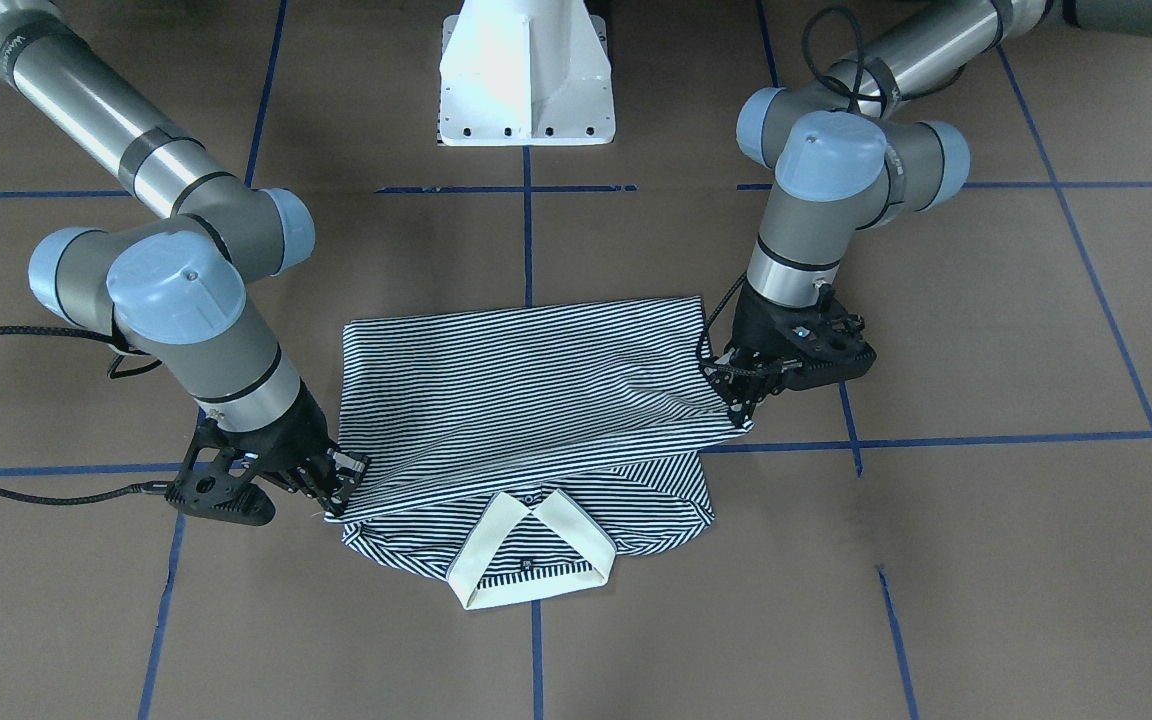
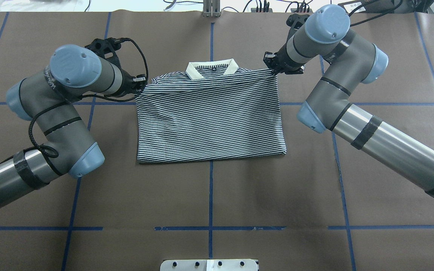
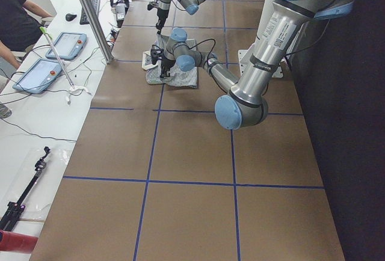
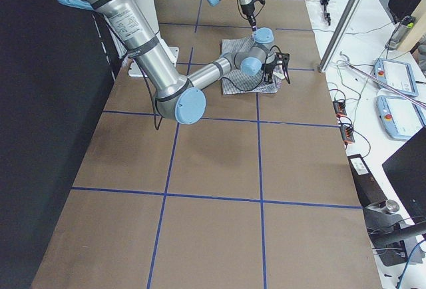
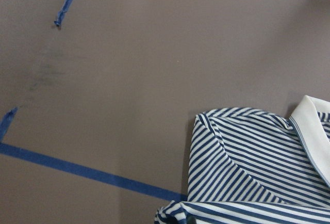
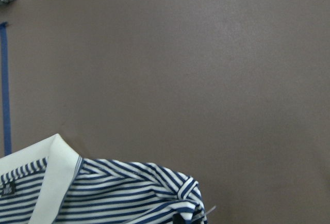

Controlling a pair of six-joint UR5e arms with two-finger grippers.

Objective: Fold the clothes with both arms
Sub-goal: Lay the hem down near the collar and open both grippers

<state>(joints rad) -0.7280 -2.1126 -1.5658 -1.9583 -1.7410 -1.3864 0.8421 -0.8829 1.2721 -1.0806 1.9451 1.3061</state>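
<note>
The striped polo shirt [image 2: 209,120] lies on the brown table, folded in half, its lower half brought over towards the cream collar [image 2: 212,69]. My left gripper [image 2: 140,84] is shut on the folded layer's corner at the shirt's left shoulder; in the front view it [image 1: 741,418] pinches that corner well above the table. My right gripper [image 2: 273,70] is shut on the other corner, seen in the front view [image 1: 341,495] at the left. The layer hangs taut between them. The collar [image 1: 531,550] stays uncovered. Both wrist views show a shoulder and the collar [image 5: 314,136] [image 6: 49,182].
The white pedestal base [image 1: 526,75] stands at the robot's side of the table. Blue tape lines [image 2: 211,195] cross the brown surface. A bench with tablets [image 3: 54,56] and a seated person [image 3: 18,20] lies beyond the far edge.
</note>
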